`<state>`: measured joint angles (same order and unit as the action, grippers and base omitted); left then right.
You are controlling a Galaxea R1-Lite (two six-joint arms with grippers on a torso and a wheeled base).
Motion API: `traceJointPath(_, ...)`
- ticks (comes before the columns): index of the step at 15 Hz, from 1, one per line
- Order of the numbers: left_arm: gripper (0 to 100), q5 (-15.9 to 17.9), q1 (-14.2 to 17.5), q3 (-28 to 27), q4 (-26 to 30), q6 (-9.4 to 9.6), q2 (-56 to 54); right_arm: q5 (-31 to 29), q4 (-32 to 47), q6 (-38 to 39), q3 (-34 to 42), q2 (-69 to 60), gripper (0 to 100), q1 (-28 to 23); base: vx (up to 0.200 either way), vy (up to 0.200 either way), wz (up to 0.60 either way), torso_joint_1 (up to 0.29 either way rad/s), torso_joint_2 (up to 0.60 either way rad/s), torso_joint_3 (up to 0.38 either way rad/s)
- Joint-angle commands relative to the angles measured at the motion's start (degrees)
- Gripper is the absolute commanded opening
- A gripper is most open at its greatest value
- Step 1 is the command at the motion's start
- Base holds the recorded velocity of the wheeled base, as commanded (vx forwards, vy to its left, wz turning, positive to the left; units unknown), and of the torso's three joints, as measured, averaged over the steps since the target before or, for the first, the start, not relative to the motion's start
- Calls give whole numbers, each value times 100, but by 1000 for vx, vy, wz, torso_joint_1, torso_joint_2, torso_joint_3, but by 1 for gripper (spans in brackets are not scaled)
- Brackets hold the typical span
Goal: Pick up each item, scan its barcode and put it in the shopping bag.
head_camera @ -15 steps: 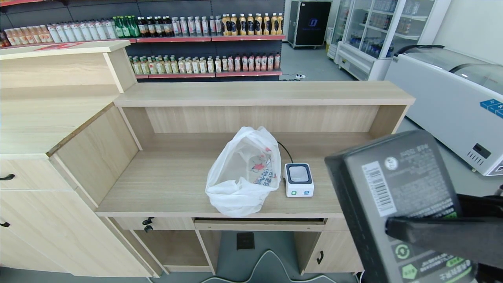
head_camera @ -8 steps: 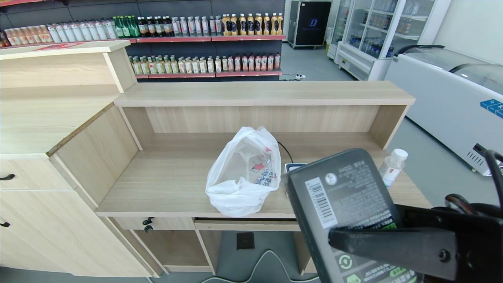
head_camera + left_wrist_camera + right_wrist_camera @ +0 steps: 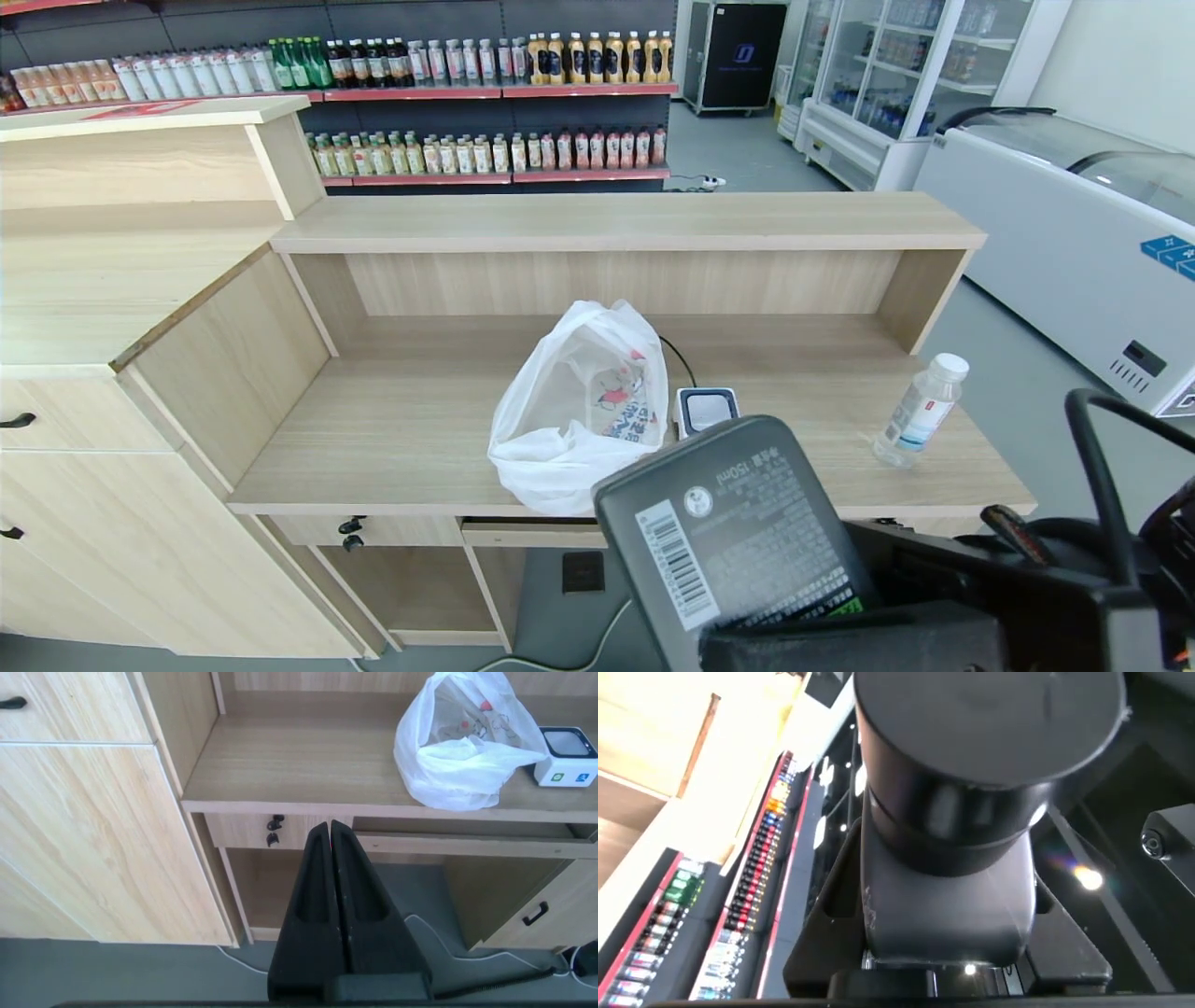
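**Dark bottle held in front of the scanner**

The right tool (image 3: 822, 616) is clamped on a dark bottle (image 3: 738, 532). One black finger (image 3: 840, 644) lies across the near end of the bottle. The other finger is on its far side, so the bottle sits between them. The bottle is tilted, with its far end up and toward the tabletop (image 3: 401, 429). Its white barcode (image 3: 674, 560) faces up, on the bottle's left side. In the right wrist view the bottle's round cap (image 3: 985, 737) points at the camera, with the tool's sides next to it.

The bottle is in the air, near the front edge of the tabletop. In the head view its far end hides the lower part of the scanner (image 3: 707, 409). The scanner sits on the tabletop, just to the right of the bag (image 3: 579, 411). The white bag is open at the top.

A clear bottle (image 3: 917, 411) with a white cap stands on the right end of the tabletop, well apart from the scanner.

The left tool (image 3: 331, 887) is high, in front of the cupboard. Its two fingers are pressed together with nothing between them.
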<state>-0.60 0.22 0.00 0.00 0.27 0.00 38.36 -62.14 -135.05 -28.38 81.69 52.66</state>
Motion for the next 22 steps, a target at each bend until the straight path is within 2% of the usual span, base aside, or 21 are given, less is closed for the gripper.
traceJointPath(1,0,-2,4,0,0,0,0,4,0,5,-36,40,0,33,0,0,0,0,0,0)
traceJointPath(22,0,-2,4,0,0,0,0,-127,-62,40,8,58,0,-608,0,0,0,0,0,0)
